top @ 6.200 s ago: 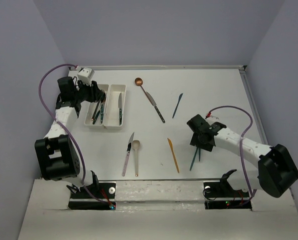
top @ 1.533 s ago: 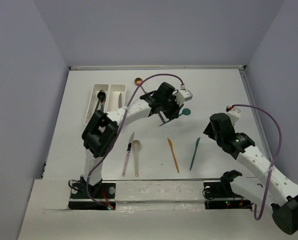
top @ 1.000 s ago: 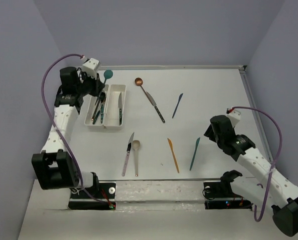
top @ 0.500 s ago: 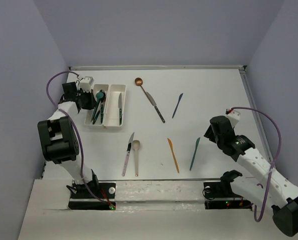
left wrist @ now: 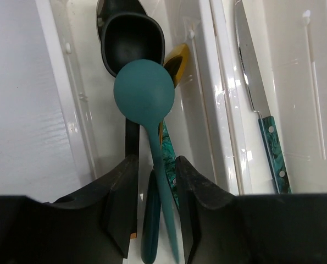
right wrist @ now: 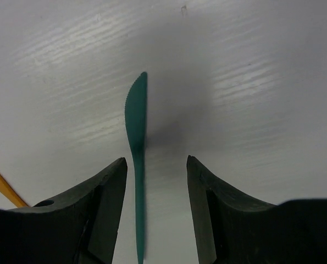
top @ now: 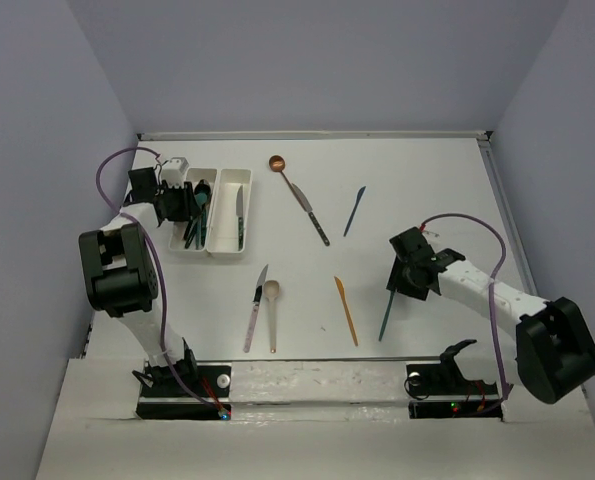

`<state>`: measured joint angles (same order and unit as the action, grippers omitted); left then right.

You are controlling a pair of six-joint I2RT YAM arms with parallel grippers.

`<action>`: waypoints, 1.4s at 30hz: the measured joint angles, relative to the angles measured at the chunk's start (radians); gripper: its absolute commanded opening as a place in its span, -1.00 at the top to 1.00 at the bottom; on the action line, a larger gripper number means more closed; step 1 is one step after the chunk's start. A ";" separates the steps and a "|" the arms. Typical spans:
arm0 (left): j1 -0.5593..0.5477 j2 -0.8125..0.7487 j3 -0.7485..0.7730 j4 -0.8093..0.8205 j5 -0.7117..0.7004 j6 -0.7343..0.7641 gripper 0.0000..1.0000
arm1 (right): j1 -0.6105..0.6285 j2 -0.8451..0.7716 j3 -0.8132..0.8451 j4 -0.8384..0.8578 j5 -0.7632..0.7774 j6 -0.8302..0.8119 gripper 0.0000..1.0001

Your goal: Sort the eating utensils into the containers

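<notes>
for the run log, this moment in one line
left hand open over teal spoon in left tray | right hand open around teal knife

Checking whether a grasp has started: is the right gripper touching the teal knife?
Apart. The right wrist view shows bare table on each side of the teal knife, between it and the open right gripper.

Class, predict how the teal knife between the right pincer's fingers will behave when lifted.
The teal knife looks thin and plastic: probably light, slightly bendy. Lying flat on the table, it may slide or pivot if the right pincer nudges it.
</notes>
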<state>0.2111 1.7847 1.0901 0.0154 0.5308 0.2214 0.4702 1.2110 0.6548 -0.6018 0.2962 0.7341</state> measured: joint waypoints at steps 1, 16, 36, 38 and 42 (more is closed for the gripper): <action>0.000 0.000 -0.002 0.003 0.003 -0.002 0.03 | 0.003 0.019 0.000 -0.002 -0.013 0.008 -0.07; 0.000 -0.182 -0.074 0.027 0.059 -0.002 -0.08 | 0.207 0.078 0.001 -0.072 -0.108 0.203 -0.05; 0.000 -0.272 -0.135 0.033 0.080 0.006 -0.11 | 0.226 0.121 0.018 -0.132 -0.067 0.238 1.00; 0.000 -0.278 -0.135 0.033 0.082 0.006 -0.12 | 0.226 0.110 0.011 -0.129 -0.064 0.232 1.00; 0.000 -0.299 -0.135 0.032 0.088 0.008 -0.11 | 0.227 0.068 -0.002 -0.123 -0.045 0.203 1.00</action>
<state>0.2111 1.4857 0.9550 0.0471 0.6189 0.2298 0.6971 1.2793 0.6533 -0.7246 0.2508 0.9375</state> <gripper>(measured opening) 0.557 0.039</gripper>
